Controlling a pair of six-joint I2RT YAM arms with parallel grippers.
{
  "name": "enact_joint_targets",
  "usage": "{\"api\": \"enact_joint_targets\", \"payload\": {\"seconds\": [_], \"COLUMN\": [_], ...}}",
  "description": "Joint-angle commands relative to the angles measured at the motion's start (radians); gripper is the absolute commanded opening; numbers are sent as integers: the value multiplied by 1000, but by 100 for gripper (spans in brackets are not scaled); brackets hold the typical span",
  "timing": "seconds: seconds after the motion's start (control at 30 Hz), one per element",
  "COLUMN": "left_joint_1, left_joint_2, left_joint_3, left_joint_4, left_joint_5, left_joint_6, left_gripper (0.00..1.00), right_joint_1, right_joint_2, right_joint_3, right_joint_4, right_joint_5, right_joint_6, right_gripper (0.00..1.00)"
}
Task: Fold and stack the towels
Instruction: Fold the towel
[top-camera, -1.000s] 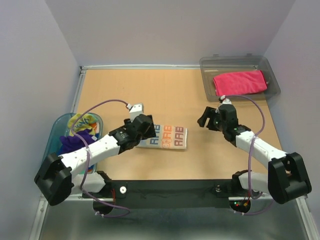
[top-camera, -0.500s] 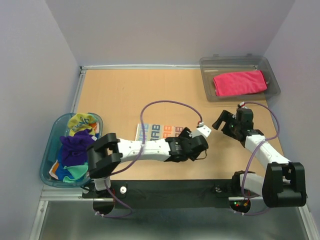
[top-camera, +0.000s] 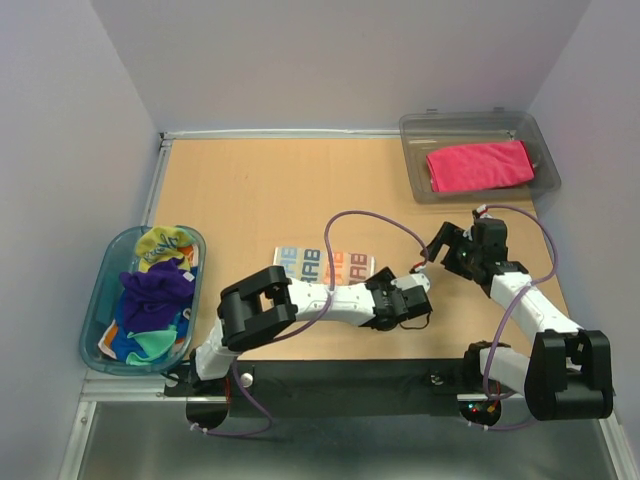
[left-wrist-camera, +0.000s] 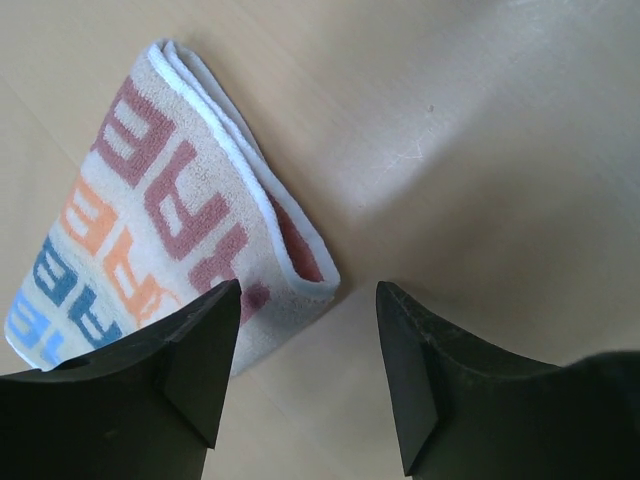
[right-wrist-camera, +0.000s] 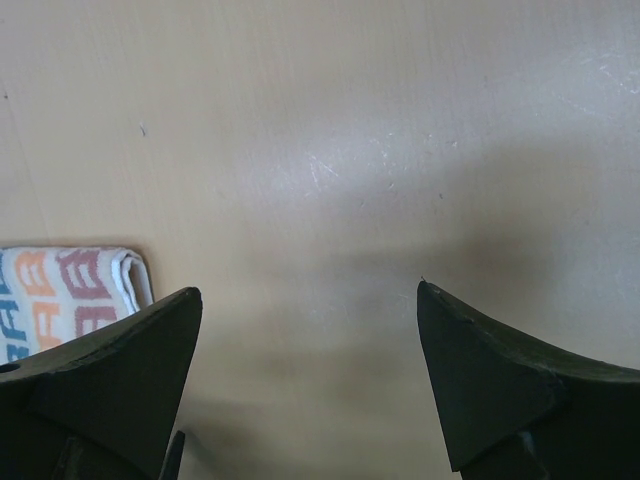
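Note:
A folded striped towel (top-camera: 325, 264) with big blue, orange and pink letters lies flat on the table near the front middle. It shows in the left wrist view (left-wrist-camera: 170, 210) and at the left edge of the right wrist view (right-wrist-camera: 70, 292). My left gripper (top-camera: 402, 300) is open and empty, low at the towel's right end, its jaws (left-wrist-camera: 308, 300) around the near right corner. My right gripper (top-camera: 438, 243) is open and empty above bare table (right-wrist-camera: 308, 290), right of the towel. A magenta pink towel (top-camera: 480, 165) lies folded in the clear grey bin (top-camera: 415, 130).
A blue-rimmed oval tub (top-camera: 97, 300) at the left edge holds crumpled purple (top-camera: 155, 290), yellow (top-camera: 162, 245) and teal (top-camera: 150, 342) towels. The left arm lies stretched across the table front. The grey bin stands at the back right corner.
My left arm has swung from the towel's left end across to its right end. My right gripper has pulled back to the right. The striped towel has stayed in place.

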Motion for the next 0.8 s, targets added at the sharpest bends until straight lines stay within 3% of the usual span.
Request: {"api": "enact_joint_targets", "payload": {"seconds": [0.0,0.27,0.37,0.43,0.47,0.67,0.77], "left_joint_1": [-2,19,27,28,33,53,77], "left_joint_2": [36,94,118,123,117,-5,-102], "left_joint_3": [61,41,39,30,24,-45,-100], "left_joint_4": [-69,-108,-141,-141,-129,-2,76], "left_joint_5": [-71,-118,-163,-183,-181,-111,-36], "left_joint_6": [15,-34,-70,-86,-86,-95,-94], "left_gripper": [66,55,41,21,17,0,0], "right_joint_1": [-1,-1,-1,-1,-1,-1,-1], "right_joint_2": [-15,-27,-26,-24,-23,-12,16], "right_joint_3": [-11,-8,-11,-11,-14,-51,-89], "right_joint_4": [12,18,30,40,43,118,234], "right_joint_5": [-19,-60,-100,-132,-141,-242,-340], "right_joint_6": [-16,-26,-24,-18,-13,62,161], "right_gripper": [93,93,93,93,93,95,99]}}
